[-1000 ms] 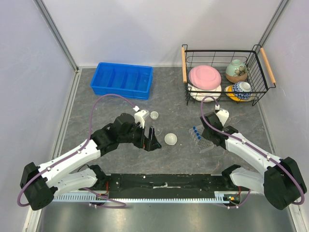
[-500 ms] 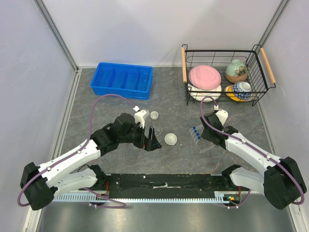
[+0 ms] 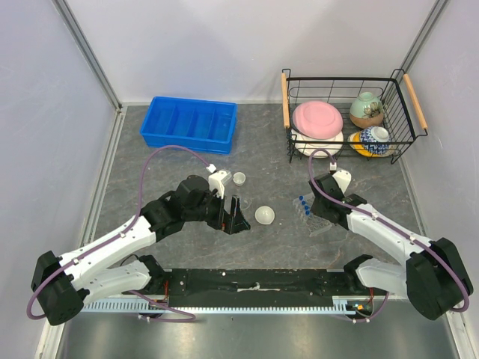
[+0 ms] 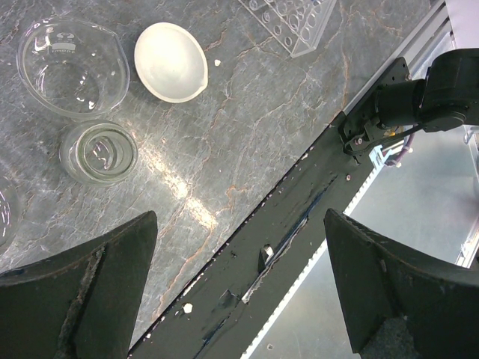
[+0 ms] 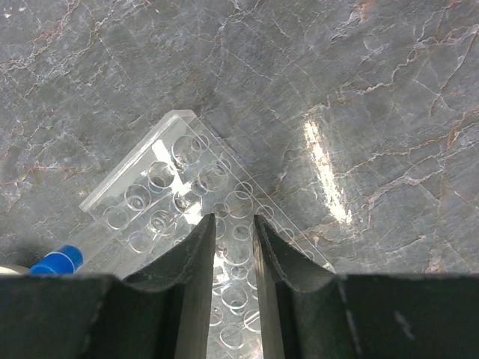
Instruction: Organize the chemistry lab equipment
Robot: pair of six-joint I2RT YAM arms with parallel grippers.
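A clear plastic rack lies right of centre with blue-capped tubes at its left. My right gripper is down on the rack, jaws a narrow gap apart and closed on its clear plastic; a blue cap shows at the left. A white round dish sits mid-table and a small white cup behind it. My left gripper is open and empty, left of the dish. The left wrist view shows the dish, a wide glass beaker and a small one.
A blue divided bin stands at the back left. A wire basket at the back right holds a pink plate and patterned bowls. A black rail runs along the near edge.
My right wrist has shifted slightly to the left over the rack. The left arm has not moved.
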